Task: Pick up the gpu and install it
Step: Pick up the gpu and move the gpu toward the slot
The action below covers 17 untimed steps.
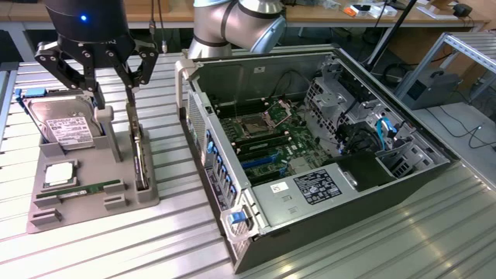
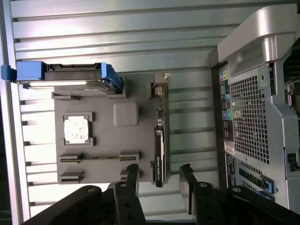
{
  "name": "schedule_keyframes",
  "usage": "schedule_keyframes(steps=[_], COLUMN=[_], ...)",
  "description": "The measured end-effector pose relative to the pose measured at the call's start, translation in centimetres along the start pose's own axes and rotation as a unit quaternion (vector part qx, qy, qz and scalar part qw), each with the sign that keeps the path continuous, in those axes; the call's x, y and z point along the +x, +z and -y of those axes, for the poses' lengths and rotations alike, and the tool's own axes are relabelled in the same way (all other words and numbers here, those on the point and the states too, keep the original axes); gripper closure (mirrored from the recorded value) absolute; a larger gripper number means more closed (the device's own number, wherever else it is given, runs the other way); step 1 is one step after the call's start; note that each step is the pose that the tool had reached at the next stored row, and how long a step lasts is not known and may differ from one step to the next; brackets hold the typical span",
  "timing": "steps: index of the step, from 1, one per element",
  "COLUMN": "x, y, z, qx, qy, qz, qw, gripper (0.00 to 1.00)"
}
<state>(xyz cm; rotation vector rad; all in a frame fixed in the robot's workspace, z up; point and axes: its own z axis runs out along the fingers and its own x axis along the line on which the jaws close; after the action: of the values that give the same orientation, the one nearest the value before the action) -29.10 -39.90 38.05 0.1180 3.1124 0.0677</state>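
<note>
The gpu [image 1: 139, 158] is a thin dark card standing on edge in a slot at the right side of the grey holder [image 1: 124, 204], on the exterior view's left. My gripper [image 1: 115, 96] hangs above the card, open, a finger on either side of the card line and nothing gripped. In the wrist view the gpu [image 2: 160, 140] runs along the holder's edge, and its near end lies between the two black fingertips of my gripper [image 2: 159, 172]. The open computer case [image 1: 364, 186] lies on the exterior view's right with its motherboard [image 1: 268, 145] exposed.
The holder also carries a hard drive [image 1: 66, 125] with blue rails, a processor chip [image 1: 60, 173] and a green memory stick [image 1: 81, 190]. The case's rear panel [image 2: 253, 117] stands close beside the holder. Everything rests on a ribbed metal table [image 1: 139, 244].
</note>
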Motion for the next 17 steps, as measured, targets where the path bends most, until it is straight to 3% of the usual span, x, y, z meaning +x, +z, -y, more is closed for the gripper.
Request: schedule_keyframes(steps=[17], x=[0.96], y=[0.23], z=[0.08], qx=[0.0], qy=[0.0], qz=[0.0], qw=[1.0], gripper=[0.52])
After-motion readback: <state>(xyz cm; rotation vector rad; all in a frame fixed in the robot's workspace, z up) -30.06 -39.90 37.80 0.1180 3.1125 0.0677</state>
